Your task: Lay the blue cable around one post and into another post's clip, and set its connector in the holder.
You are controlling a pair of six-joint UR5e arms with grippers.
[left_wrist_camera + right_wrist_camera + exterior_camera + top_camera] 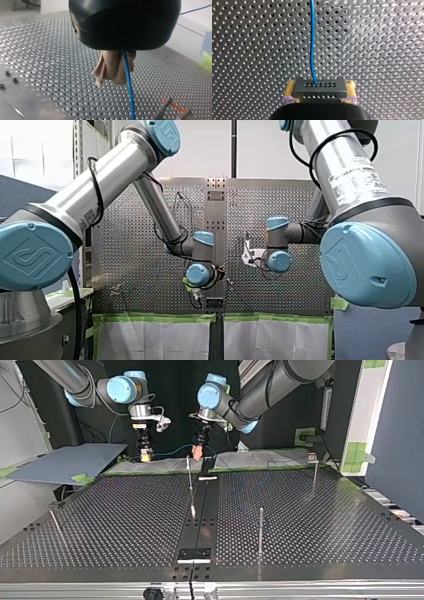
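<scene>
My left gripper [113,79] has beige pads pressed together on the blue cable [130,95], which hangs down from them toward the perforated table [50,62]. My right gripper [319,88] holds a dark connector [319,93] between its yellow pads, and the cable [312,42] runs straight out of it over the table. In the top view both grippers hang at the table's far edge. My right gripper [145,456] is at the left and my left gripper [197,453] near the middle, with the cable [172,451] strung between them.
Thin metal posts stand on the table: one near the middle [189,477], one nearer the camera [260,530], one at the far right with a clip head [313,460]. A black holder plate [195,554] sits at the near edge. A grey sheet [65,462] lies at the far left.
</scene>
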